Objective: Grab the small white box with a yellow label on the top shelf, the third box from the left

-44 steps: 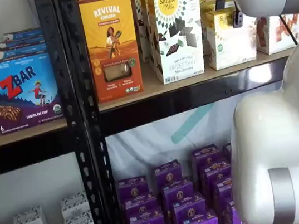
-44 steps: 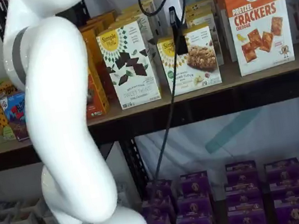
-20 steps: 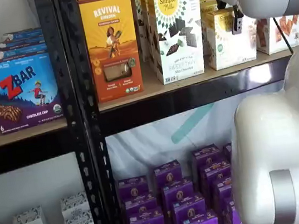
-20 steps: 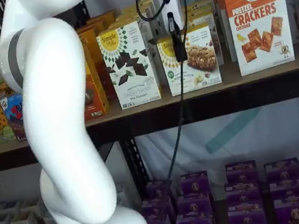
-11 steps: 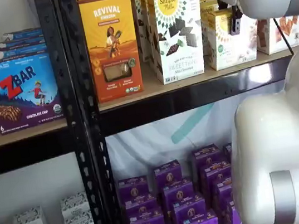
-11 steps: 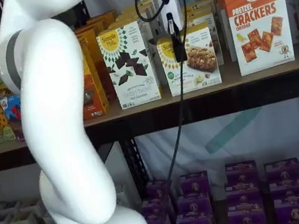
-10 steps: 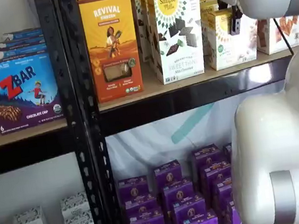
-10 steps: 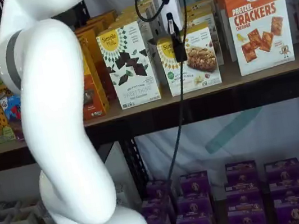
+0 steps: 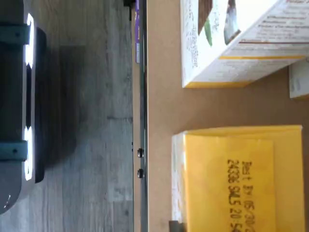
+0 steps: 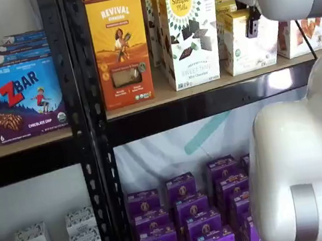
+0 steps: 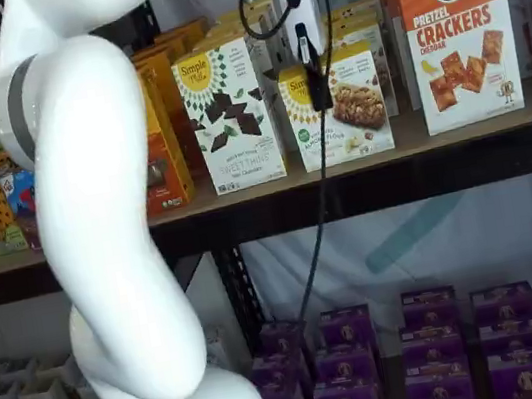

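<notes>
Cream-white carton stock is standing on the top shelf: the small white box is sitting upright at the front edge of the board, between the taller Simple Mills box and the pretzel cracker box. In a shelf view the same small white box is showing its side panel, with more boxes of the same kind lining up behind it. In the wrist view its yellow top flap is facing the camera, printed with a best-by date, and the tan shelf board is lying beneath it.

The gripper is hanging in front of the small white box, its black fingers overlapping the box's upper left part, with a cable drooping beside them. The fingers are appearing as one dark strip, so whether they are parted or closed cannot be told. In a shelf view the gripper is showing side-on at the box's front face.

Below the top shelf, purple boxes are sitting in rows. The orange Revival box is standing at the left end of this bay.
</notes>
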Motion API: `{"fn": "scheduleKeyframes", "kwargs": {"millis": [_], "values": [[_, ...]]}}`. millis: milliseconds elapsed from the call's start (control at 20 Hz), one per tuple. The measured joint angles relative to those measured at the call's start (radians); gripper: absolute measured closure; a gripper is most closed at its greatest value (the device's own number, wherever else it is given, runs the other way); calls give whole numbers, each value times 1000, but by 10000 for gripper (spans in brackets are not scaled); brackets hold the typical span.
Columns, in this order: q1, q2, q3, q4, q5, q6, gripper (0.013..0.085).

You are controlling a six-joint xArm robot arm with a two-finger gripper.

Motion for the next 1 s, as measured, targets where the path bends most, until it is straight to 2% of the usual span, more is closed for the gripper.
{"fn": "scheduleKeyframes", "kwargs": {"millis": [450,650,1000], "values": [[-10,-32,9,18,35,-4,610],[-9,-82,43,9,48,-4,610],[4,-190,116,-15,123,10,610]]}}
